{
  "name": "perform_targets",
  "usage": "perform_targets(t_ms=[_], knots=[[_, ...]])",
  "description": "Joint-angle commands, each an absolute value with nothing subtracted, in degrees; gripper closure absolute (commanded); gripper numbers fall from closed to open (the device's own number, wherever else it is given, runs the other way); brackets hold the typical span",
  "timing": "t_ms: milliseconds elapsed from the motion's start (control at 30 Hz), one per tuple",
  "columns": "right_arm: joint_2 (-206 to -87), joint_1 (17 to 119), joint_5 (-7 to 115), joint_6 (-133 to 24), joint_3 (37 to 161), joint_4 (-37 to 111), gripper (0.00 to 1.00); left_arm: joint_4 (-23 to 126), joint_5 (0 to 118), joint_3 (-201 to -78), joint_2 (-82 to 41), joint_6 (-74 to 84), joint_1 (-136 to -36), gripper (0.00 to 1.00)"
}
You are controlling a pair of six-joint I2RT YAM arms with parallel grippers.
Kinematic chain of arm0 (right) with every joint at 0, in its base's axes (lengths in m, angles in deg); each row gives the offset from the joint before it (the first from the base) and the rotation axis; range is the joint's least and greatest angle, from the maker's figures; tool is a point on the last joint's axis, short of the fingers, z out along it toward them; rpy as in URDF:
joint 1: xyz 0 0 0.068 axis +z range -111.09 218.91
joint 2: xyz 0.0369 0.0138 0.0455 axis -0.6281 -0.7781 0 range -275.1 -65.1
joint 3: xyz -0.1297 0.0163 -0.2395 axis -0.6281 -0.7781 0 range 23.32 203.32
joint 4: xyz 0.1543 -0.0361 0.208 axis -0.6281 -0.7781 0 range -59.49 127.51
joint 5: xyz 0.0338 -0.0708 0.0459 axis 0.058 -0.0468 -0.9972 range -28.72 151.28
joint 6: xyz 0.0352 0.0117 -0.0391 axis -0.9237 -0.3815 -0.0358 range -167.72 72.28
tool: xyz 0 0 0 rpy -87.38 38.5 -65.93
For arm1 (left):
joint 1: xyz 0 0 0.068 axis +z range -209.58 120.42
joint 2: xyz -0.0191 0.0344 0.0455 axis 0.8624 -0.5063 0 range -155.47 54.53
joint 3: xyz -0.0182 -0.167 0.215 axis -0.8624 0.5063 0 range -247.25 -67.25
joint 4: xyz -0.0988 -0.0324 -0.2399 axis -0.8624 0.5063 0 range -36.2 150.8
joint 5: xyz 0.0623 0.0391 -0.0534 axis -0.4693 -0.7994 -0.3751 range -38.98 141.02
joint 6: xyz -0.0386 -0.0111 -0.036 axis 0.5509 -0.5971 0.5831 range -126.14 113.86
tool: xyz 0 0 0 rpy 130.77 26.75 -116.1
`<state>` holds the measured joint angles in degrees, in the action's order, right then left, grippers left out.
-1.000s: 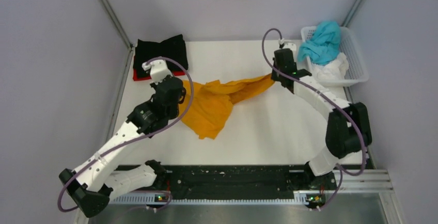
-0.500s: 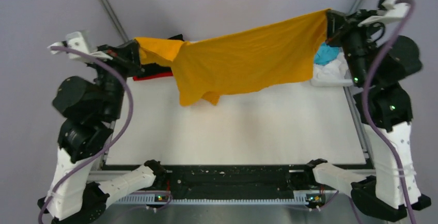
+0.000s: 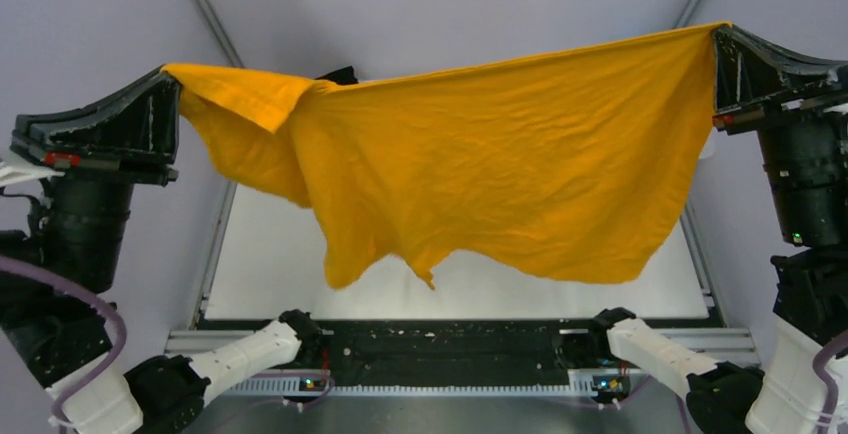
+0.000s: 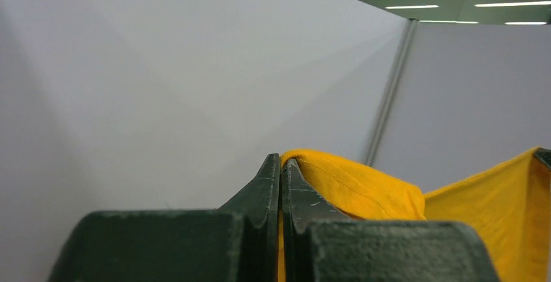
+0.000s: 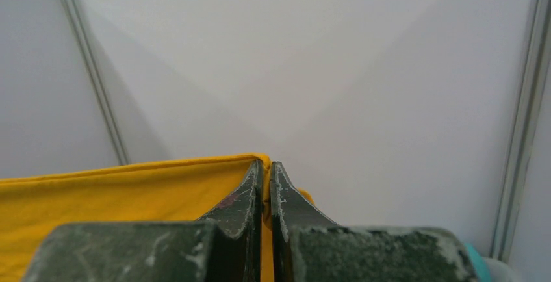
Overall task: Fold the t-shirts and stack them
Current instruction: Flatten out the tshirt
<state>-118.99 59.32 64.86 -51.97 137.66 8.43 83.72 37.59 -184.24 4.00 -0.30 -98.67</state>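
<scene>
The orange t-shirt (image 3: 500, 164) hangs spread wide in the air, close to the top camera, high above the table. My left gripper (image 3: 170, 79) is shut on its left corner, seen in the left wrist view (image 4: 282, 165) with orange cloth (image 4: 351, 188) pinched between the jaws. My right gripper (image 3: 715, 39) is shut on its right corner, seen in the right wrist view (image 5: 265, 168) with the cloth (image 5: 117, 197) stretching left. A corner of the black t-shirt (image 3: 343, 75) peeks above the orange cloth. The red shirt is hidden; bits of the teal and white shirts show in the right wrist view.
The white table (image 3: 260, 264) shows below the hanging cloth, with a metal rail (image 3: 450, 339) at its near edge. Grey walls enclose the space on three sides. The basket is hidden behind the shirt.
Both grippers have lifted the orange t-shirt from the table and pulled it apart, raising it high toward the camera until it hangs stretched flat between them.
</scene>
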Motion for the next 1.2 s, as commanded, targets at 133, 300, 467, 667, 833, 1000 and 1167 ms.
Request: perform_targets(t_ms=[133, 300, 467, 667, 833, 1000, 1167], knots=[[-124.77, 59.63, 81.42, -49.18, 127.21, 13.08, 1.00, 72.15, 16.31, -175.86, -9.93, -11.64, -98.41, 1.00], [-129.81, 59.45, 95.64, -48.91, 109.62, 23.44, 1.00, 68.88, 11.34, -167.50, -21.03, -9.58, -90.51, 1.00], [-139.63, 56.46, 92.11, -54.26, 95.70, 31.87, 1.00, 65.09, 22.97, -160.58, -37.06, -3.70, -80.50, 0.88], [-160.76, 50.77, 80.65, -59.93, 96.05, 39.08, 0.93, 72.04, 20.05, -176.86, -64.40, -1.77, -78.54, 0.39], [-169.99, 50.51, 80.49, -60.82, 103.20, 35.21, 0.32, 71.62, 21.86, -179.78, -69.92, -1.42, -78.47, 0.01], [-166.18, 50.53, 80.76, -63.46, 99.73, 32.48, 0.01, 70.96, 22.25, -171.66, -62.22, 3.54, -78.48, 0.01], [-160.97, 50.58, 73.16, -68.03, 91.22, 28.59, 0.01, 69.95, 27.65, -155.51, -50.69, 11.35, -78.52, 0.01]])
